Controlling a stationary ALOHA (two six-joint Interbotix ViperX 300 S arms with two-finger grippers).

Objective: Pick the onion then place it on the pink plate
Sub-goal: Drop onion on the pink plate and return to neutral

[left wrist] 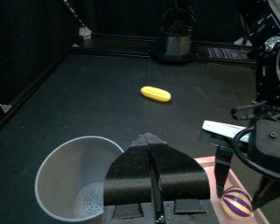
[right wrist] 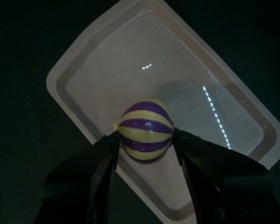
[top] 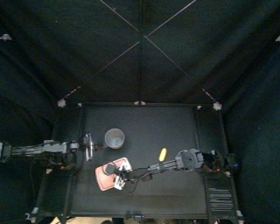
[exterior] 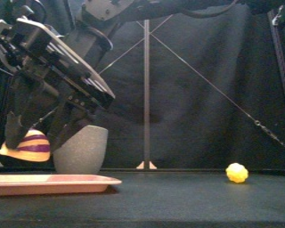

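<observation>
1. The right gripper is clamped on the onion, with one black jaw pressed to each flank.
2. The onion is purple with pale yellow stripes. It hangs between the jaw tips, directly over the pink tray.
3. In the front view a thin gap shows between the underside of the onion and the tray rim, so the two do not touch.
4. The onion is egg-shaped. Its longer axis runs across the length of the jaws, and the stripes go from end to end. In the front view the narrower end points left and slightly down.
5. Under the gripper the tray lies flat on the black table, with nothing else in it.
6. Just past the gripper toward the back stands the tall grey speckled cup, upright with its mouth open, close to the far edge of the tray.
7. On the gripper's right, beside its own arm, a small yellow toy food lies on the table, well apart from the tray.
8. On the gripper's left is the left gripper. Its jaws are pressed together on nothing, and it sits near the cup.
9. The tabletop is matte black. The black back curtain rises behind it, and black curtains close both sides.
</observation>
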